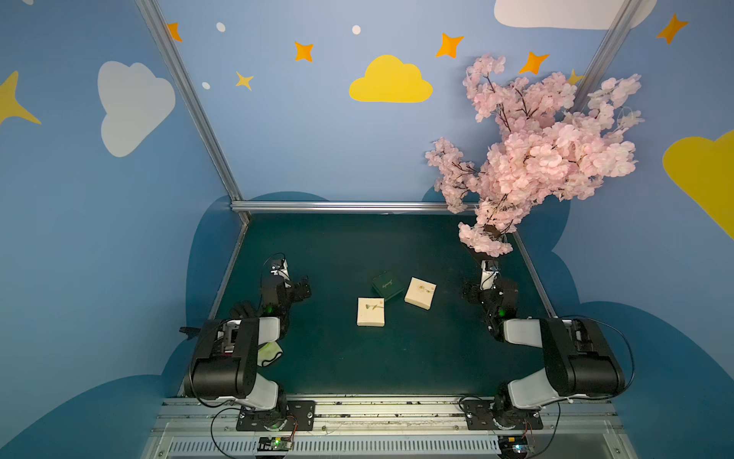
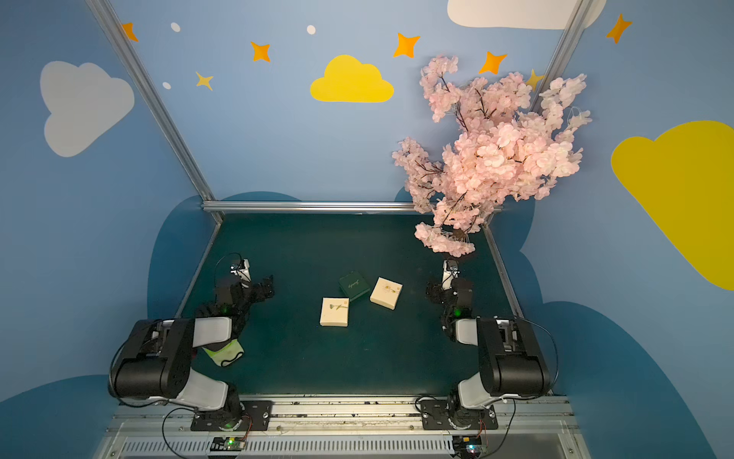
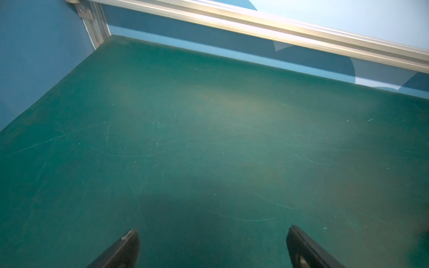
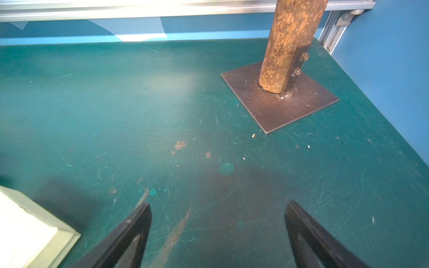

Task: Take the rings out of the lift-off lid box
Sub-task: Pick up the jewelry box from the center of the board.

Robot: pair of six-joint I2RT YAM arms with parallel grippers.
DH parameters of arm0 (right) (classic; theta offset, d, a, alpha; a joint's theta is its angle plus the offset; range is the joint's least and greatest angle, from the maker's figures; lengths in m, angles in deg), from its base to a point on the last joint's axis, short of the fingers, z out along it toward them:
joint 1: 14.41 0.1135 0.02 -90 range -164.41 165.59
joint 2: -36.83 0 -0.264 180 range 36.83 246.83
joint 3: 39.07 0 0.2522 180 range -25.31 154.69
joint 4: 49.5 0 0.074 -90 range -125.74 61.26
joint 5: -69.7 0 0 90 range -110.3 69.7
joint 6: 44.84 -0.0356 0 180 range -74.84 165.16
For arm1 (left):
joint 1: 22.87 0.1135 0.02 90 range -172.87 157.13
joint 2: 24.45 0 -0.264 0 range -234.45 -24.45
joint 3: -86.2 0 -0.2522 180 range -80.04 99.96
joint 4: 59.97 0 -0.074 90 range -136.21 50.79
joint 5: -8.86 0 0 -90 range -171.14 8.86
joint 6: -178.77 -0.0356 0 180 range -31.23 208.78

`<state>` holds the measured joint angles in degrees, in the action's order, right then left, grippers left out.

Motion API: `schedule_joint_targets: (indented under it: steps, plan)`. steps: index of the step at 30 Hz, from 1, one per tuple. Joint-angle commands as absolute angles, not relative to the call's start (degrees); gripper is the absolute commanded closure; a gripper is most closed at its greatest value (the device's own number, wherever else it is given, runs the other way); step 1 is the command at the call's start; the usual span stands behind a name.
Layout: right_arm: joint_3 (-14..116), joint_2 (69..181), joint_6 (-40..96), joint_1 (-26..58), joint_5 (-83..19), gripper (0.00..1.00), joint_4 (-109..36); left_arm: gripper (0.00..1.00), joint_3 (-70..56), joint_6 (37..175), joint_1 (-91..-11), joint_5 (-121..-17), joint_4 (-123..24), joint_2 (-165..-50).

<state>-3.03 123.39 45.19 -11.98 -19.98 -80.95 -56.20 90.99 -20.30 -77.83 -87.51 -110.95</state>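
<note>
Dark green box [image 1: 387, 285], closed, pale script on the lid, on the green table [image 1: 357, 369] in a top view. Just beside its near left edge, contact unclear: cream box [image 1: 370, 312], closed, small flower sprig on top. Just right of it, tilted: second cream box [image 1: 420, 293], same sprig. Well left of it: left gripper [image 1: 300, 289]. Well right of it: right gripper [image 1: 470, 292]. Beyond it to the right, at the far corner: pink blossom tree [image 1: 536, 159]. Nearer and well left of it, half hidden under the left arm: yellow-green object [image 1: 272, 351].

Only illegible gold script on the dark green box [image 1: 388, 285]
</note>
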Motion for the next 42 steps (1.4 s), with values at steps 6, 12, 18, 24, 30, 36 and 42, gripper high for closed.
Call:
schedule_joint_targets:
  steps: [6, 12, 18, 24, 30, 36, 42]
  plan:
    - [-2.11, 123.88, 45.10, -12.29, -20.92, 0.09, -81.89, 0.01, -55.29, 91.18, -20.16, -78.15, -87.32, -111.50]
    - [-2.16, 123.88, 44.66, -13.17, -22.40, 0.09, -81.88, 0.00, -55.25, 91.30, -20.01, -78.07, -87.25, -111.54]
    - [-2.07, 123.88, 44.63, -13.19, -22.45, 0.09, -81.74, 0.00, -55.17, 90.84, -20.10, -77.82, -87.08, -111.65]
    - [-1.96, 123.84, 44.82, -13.08, -22.15, 0.09, -81.62, 0.01, -55.50, 90.54, -20.70, -78.79, -87.51, -111.46]
    - [-2.12, 123.63, 44.65, -13.11, -22.07, 0.09, -82.10, 0.00, -56.30, 90.26, -22.37, -83.18, -86.85, -108.41]
    - [2.31, 116.36, 44.19, -12.97, -20.19, 0.09, -67.96, 0.00, -54.28, 91.94, -26.78, -88.49, -71.98, -96.10]
    - [7.06, 108.71, 36.99, -12.50, -17.52, 0.09, -54.94, 0.01, -48.98, 94.07, -37.39, -96.94, -57.91, -86.70]
